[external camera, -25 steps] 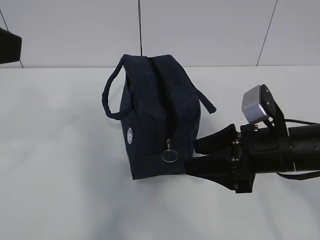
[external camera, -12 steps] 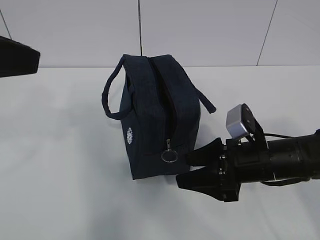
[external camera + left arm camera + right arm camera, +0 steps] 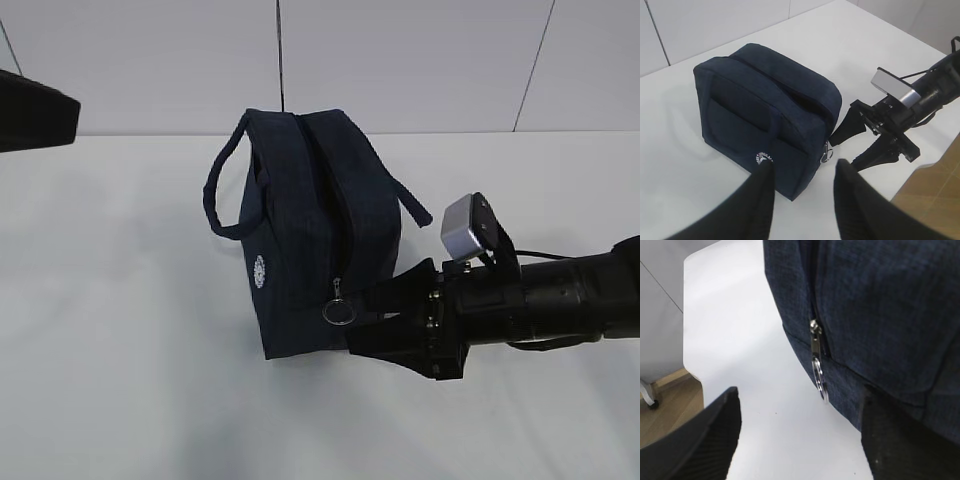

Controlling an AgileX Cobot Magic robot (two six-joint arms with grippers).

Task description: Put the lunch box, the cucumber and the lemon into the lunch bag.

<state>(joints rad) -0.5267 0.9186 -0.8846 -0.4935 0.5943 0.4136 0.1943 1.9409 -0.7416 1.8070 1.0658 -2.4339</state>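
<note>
1. Progress: the lunch bag [image 3: 315,235] stands upright on the white desk [image 3: 120,300], its zipper run to the bottom of the near end. Lunch box, cucumber and lemon appear in no view; whether any is already packed cannot be told.
2. Right gripper [image 3: 375,318]: jaws spread wide, empty, level with the zipper's ring pull [image 3: 340,311]. The lower jaw is clear of the bag's bottom corner. Judged an approach to the pull.
3. Left gripper [image 3: 802,192]: jaws partly apart, empty, high over the desk and well to the left of the bag.
4. Clearance: open desk surrounds the bag. The desk edge lies close behind the right arm in the left wrist view.
</note>
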